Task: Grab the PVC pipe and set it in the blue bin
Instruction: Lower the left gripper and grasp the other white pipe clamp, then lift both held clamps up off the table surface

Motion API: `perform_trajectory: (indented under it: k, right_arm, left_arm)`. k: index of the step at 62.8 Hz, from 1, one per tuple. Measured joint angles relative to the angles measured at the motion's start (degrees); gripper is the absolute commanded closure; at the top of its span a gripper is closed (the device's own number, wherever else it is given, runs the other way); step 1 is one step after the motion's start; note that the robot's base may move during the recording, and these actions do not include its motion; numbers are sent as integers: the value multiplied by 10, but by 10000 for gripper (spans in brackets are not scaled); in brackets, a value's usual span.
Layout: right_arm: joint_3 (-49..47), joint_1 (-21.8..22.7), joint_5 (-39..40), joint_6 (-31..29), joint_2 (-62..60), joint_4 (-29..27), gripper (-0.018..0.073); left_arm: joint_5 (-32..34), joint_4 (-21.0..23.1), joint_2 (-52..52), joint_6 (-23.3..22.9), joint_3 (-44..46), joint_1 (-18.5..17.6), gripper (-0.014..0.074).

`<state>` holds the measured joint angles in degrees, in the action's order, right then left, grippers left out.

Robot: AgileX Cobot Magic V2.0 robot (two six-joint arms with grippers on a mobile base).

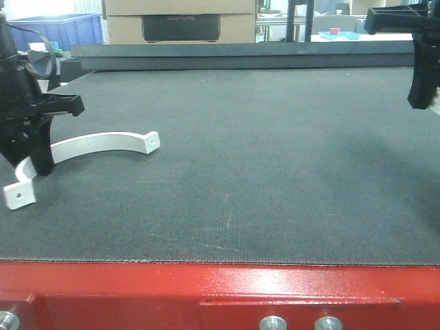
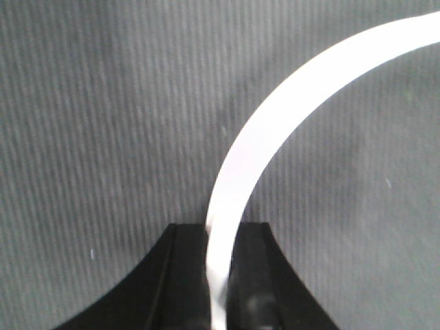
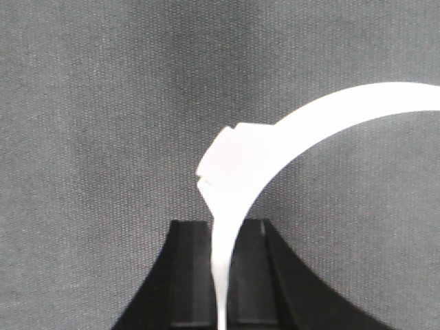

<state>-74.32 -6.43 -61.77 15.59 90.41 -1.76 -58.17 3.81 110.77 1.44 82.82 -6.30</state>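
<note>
A white curved PVC pipe piece (image 1: pixel 103 144) with flat drilled tabs lies on the dark mat at the left. My left gripper (image 1: pixel 38 161) is down at its near end and shut on it. In the left wrist view the white strip (image 2: pixel 275 124) runs between the black fingers of my left gripper (image 2: pixel 220 230). My right gripper (image 1: pixel 421 96) hangs high at the far right. It is shut on a second white curved piece (image 3: pixel 330 110) pinched at the tips of my right gripper (image 3: pixel 220 227). A blue bin (image 1: pixel 62 27) stands beyond the mat's far left corner.
The dark mat (image 1: pixel 261 172) covers the table, with a red front edge (image 1: pixel 220 289) below it. A raised grey ledge (image 1: pixel 240 55) borders the far side. Cardboard boxes (image 1: pixel 179 20) stand behind it, and a small blue tray (image 1: pixel 340 34) sits at the far right.
</note>
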Motion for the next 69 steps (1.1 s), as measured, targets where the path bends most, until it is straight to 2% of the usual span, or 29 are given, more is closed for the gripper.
perform_trajectory:
  k: [20, 29, 42, 58, 69]
  right_arm:
    - [0, 0, 10, -1, -75, 4, 727]
    - [1, 0, 22, -1, -112, 8, 727]
    - [67, 0, 110, -18, -188, 10, 727]
    - [211, 0, 260, -30, -322, 14, 727]
    - [299, 0, 331, -32, -431, 29, 727]
  left_arm:
    - [-31, 0, -128, 0, -1, 0, 707]
    - [-6, 0, -198, -26, -27, 0, 707]
    - [84, 7, -303, -41, -123, 0, 707]
    - [249, 15, -452, -42, -279, 0, 707]
    - [303, 17, -536, -44, -335, 0, 707]
